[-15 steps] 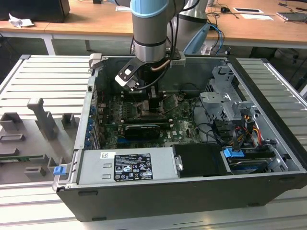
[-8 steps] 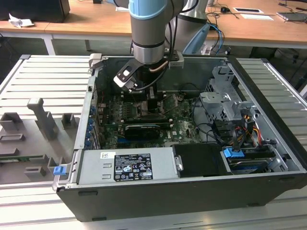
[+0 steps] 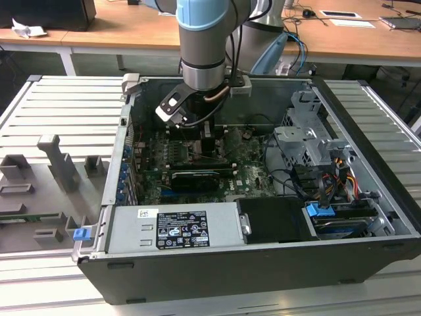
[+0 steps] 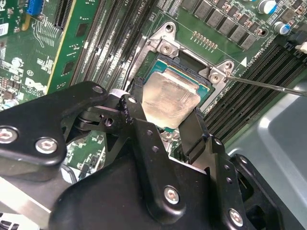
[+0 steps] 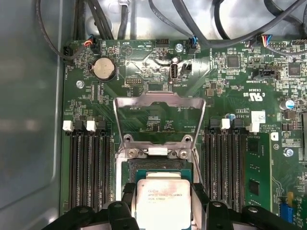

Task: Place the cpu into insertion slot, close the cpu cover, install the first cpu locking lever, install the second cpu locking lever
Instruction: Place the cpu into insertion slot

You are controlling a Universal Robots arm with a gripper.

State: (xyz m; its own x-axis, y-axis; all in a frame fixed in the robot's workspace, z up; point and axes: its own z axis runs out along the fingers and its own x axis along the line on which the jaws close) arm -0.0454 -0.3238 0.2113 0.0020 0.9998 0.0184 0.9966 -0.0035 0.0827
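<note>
My gripper (image 4: pixel 165 108) is shut on the cpu (image 4: pixel 170 101), a pale square chip held by two opposite edges between the black fingers (image 4: pixel 136 103). The chip sits low over the insertion slot (image 4: pixel 188 62), whose dark socket and metal rim show just beyond it on the green board. In the first wrist view the cpu (image 5: pixel 163 201) is between the fingers with the slot (image 5: pixel 158 165) behind it. The cpu cover (image 5: pixel 144 103) stands swung open behind the socket. A thin locking lever (image 4: pixel 268 85) sticks out sideways, unlatched. In the exterior view the gripper (image 3: pixel 204 141) reaches down into the computer case.
Black memory slots (image 5: pixel 88 167) flank the socket on both sides. Cables (image 5: pixel 158 19) run along the case wall behind the board. A power supply box (image 3: pixel 174 227) and a drive cage (image 3: pixel 309 141) crowd the case. Grey fixtures (image 3: pixel 56 161) stand at the exterior view's left.
</note>
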